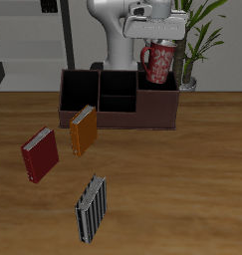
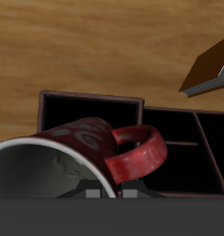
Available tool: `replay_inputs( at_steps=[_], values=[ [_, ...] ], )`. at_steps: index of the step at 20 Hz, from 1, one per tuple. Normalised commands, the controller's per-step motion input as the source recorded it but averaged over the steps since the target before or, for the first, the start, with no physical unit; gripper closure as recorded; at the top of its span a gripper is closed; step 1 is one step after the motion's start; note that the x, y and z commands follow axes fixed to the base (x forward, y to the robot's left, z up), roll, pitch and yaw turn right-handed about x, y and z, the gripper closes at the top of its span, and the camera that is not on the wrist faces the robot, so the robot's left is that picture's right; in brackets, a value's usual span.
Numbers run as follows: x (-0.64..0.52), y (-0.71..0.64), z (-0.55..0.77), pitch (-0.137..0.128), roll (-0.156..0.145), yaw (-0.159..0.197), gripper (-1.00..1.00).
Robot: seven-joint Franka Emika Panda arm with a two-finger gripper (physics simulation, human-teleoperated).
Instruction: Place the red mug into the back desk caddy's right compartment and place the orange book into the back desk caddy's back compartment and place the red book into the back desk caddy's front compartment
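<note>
Mug [image 1: 159,62], clamped at rim in gripper [image 1: 155,40], hanging handle-sideways directly over caddy [image 1: 113,108] right compartment [image 1: 158,100].

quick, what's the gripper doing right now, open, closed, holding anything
Gripper: closed on the red mug, held above the back desk caddy.

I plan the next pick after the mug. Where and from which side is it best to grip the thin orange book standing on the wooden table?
The thin orange book stands upright on the wooden table, apart from the dark red book. Probably come straight from above and pinch across its narrow width, one finger on each cover, near the middle; its upright pose leaves both covers to grasp.
</note>
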Motion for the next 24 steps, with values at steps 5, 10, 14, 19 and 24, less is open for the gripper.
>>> replay_inputs(
  at_steps=[5, 10, 14, 19, 24],
  values=[
    [0.09, -0.09, -0.36, 0.062, -0.036, 0.142, 1.00],
    [0.04, -0.12, -0.26, 0.037, -0.024, 0.110, 1.00],
    [0.09, -0.01, -0.41, 0.074, -0.010, 0.141, 1.00],
    [-0.02, 0.10, -0.25, -0.006, -0.006, 0.181, 1.00],
    [-0.01, 0.07, -0.20, 0.003, 0.013, 0.119, 1.00]
  ],
)
